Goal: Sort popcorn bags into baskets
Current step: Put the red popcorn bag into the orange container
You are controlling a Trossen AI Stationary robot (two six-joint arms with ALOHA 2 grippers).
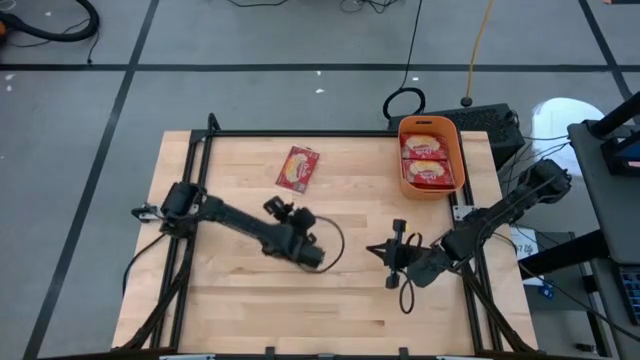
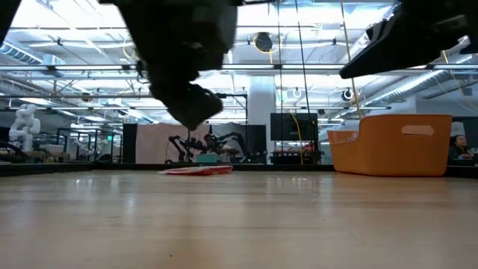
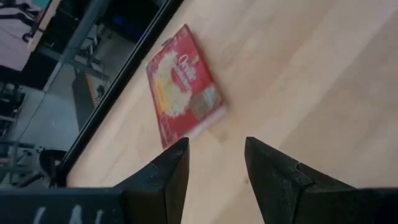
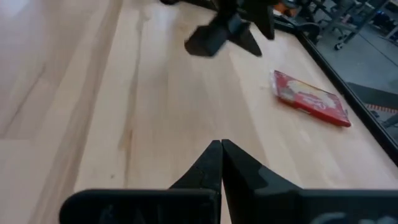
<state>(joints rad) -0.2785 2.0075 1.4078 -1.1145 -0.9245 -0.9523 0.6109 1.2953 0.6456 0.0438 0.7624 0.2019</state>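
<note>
One popcorn bag (image 1: 297, 168) lies flat and alone on the tabletop (image 1: 240, 300), toward its far edge, a little left of the middle. More popcorn bags (image 1: 427, 160) lie inside the orange basket (image 1: 404, 165) at the far right corner. The left claw (image 3: 216, 165) hangs above the wood near the lone bag, its fingers released and holding nothing. The right claw (image 4: 221, 163) is clenched and empty, over the near right part of the tabletop, well apart from the basket.
</note>
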